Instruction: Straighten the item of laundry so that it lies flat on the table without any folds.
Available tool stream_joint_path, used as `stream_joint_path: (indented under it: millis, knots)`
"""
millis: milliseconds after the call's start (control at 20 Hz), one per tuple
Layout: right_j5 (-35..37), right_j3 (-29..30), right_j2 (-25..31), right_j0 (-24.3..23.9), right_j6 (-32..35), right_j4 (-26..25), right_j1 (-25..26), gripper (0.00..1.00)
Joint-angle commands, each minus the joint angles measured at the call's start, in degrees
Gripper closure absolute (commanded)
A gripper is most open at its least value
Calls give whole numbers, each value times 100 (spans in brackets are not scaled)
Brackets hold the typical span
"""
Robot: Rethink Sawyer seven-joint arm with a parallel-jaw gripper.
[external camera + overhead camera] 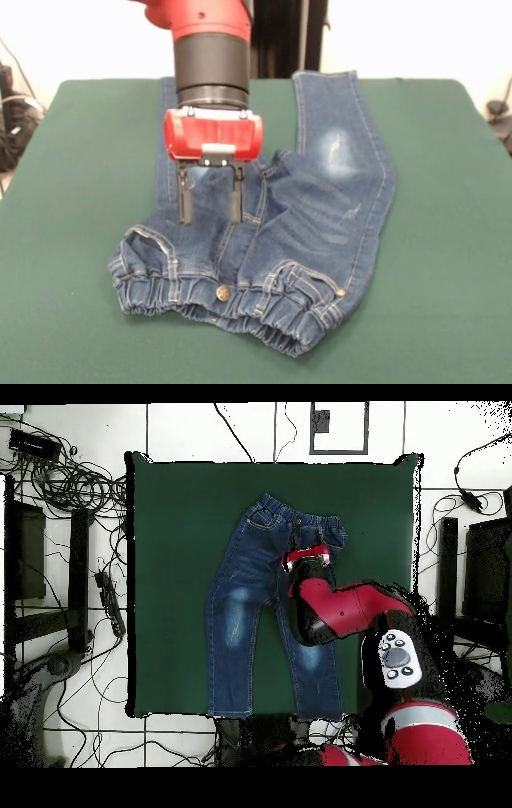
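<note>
The small blue denim jeans (304, 216) lie on the dark green table (448, 240), gathered waistband and metal button toward the camera in the front view, legs running to the far edge. The cloth is wrinkled and bunched at the hip and waistband. A faded patch shows on one thigh. My gripper (211, 218) hangs just above the upper thigh below the waistband, fingers (186, 204) apart and holding nothing. In the overhead view the jeans (240, 614) lie mid-table with both legs spread, and my gripper (305, 556) is over the waistband side by the right leg.
The red and black arm (345, 612) reaches from the base at the bottom right of the overhead view over the jeans' right leg. Cables and dark equipment (60, 534) lie on the floor around the table. Green tabletop (170, 534) surrounds the jeans.
</note>
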Motion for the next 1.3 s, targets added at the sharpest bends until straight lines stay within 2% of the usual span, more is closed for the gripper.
stream_joint_path:
  millis: [50,200,500,800,950,1100,1300]
  knots:
    - [-1142,-511,-1194,1337,-178,1744,1046,0]
    - [-1235,-475,-1195,1372,-141,1722,1129,0]
    - [-337,-485,-605,1205,359,1118,1221,0]
    - [187,-877,-652,1384,359,1554,1621,0]
    - [565,-723,-325,1172,340,1235,1492,0]
    - [757,-713,-191,1079,336,1202,1401,0]
    - [938,-251,340,740,358,882,788,0]
